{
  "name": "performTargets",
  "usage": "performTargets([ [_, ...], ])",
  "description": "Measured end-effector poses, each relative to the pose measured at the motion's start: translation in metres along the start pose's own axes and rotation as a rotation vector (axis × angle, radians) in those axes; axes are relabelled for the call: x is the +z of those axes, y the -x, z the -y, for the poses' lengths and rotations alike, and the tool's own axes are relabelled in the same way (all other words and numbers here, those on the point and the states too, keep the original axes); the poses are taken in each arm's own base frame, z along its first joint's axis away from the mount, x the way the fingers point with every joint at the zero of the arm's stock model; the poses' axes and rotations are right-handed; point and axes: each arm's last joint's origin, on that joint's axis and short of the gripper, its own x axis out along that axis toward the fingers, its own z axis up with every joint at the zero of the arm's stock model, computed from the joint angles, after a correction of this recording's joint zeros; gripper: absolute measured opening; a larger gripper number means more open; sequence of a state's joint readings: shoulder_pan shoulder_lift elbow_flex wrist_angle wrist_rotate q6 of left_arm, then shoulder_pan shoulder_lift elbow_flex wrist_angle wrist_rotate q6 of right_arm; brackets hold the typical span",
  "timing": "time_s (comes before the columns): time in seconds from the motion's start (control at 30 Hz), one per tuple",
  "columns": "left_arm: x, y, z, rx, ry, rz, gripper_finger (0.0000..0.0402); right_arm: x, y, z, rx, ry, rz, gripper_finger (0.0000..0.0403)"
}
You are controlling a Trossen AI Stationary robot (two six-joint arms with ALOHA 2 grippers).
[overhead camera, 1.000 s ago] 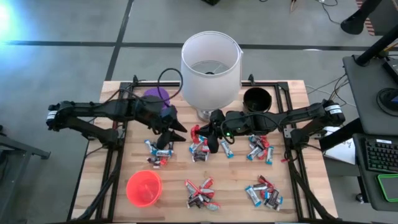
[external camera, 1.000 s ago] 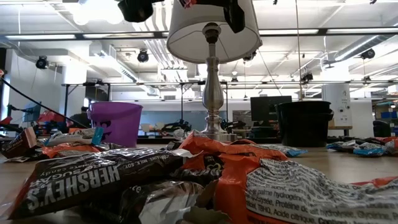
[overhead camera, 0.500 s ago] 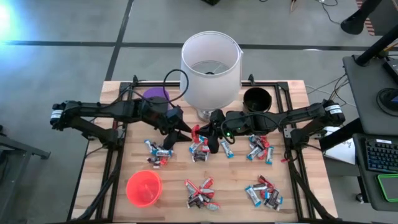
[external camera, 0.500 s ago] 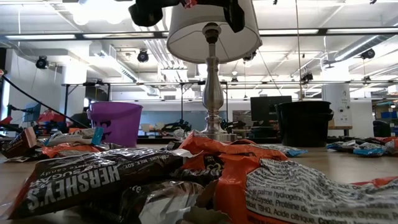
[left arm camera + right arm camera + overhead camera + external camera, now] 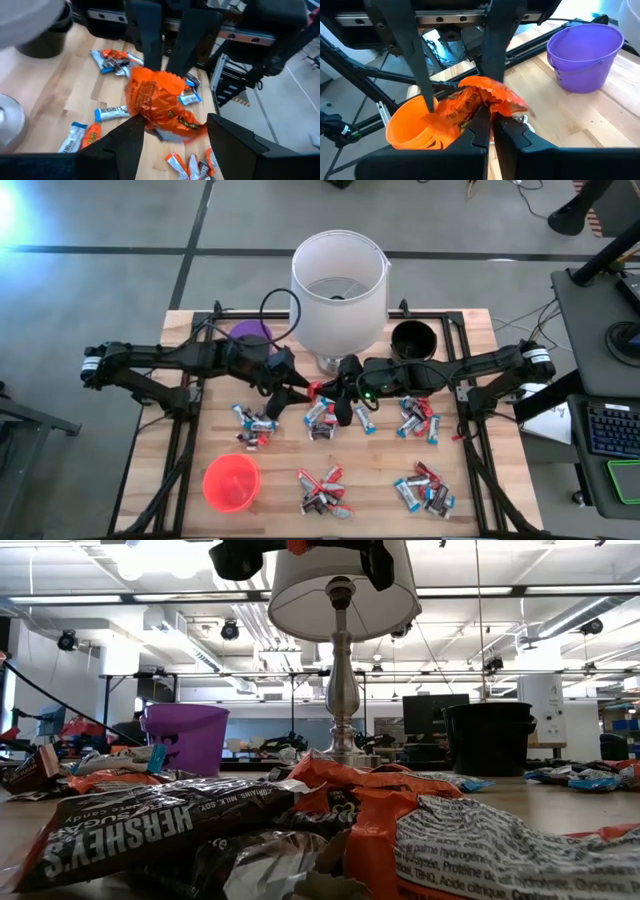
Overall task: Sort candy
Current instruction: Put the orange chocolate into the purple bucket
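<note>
From above, your two arms meet at mid-table in front of the lamp (image 5: 338, 285): the left gripper (image 5: 298, 393) reaches in from the left, the right gripper (image 5: 322, 388) from the right, and an orange candy wrapper (image 5: 314, 388) sits between them, apparently lifted clear of the heap of candy (image 5: 322, 420) just below so it can be passed or carried off on its own. Other heaps lie on the wooden table (image 5: 480, 510), with a purple cup (image 5: 250, 334) and a black cup (image 5: 412, 340) at the far edge and a red cup (image 5: 231, 481) near the front left, likely one cup per colour. At table height, you see dark and orange wrappers (image 5: 300, 830) filling the foreground, the purple cup (image 5: 186, 737) and black cup (image 5: 489, 737) behind them, and both arms hanging dark at the top beside the lampshade (image 5: 343, 580), too cropped to read their fingers. From the left wrist, the orange wrapper (image 5: 157, 102) hangs ahead, pinched at its top by the right arm's fingers, while your left fingers (image 5: 122, 142) stand spread on either side below it, touching nothing that shows. From the right wrist, the right gripper (image 5: 492, 119) is closed onto the crumpled orange wrapper (image 5: 470, 107), with the left arm's two fingers standing wide beyond it.
</note>
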State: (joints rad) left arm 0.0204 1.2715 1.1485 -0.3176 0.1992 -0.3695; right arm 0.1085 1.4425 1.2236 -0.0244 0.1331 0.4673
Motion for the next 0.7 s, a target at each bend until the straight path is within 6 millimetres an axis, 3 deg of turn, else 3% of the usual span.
performTargets([
  [0.23,0.002,-0.007,-0.001,0.006,-0.013,0.025,0.0154,0.002,0.000,-0.002,0.022,-0.003,0.022,0.0008],
  [0.53,-0.002,-0.016,-0.004,-0.022,-0.035,-0.021,0.0015,-0.001,-0.001,-0.001,0.015,0.010,-0.001,0.0008],
  [0.7,0.000,-0.011,-0.002,-0.034,-0.039,-0.011,0.0015,0.000,0.000,-0.001,0.016,0.008,0.005,0.0008],
])
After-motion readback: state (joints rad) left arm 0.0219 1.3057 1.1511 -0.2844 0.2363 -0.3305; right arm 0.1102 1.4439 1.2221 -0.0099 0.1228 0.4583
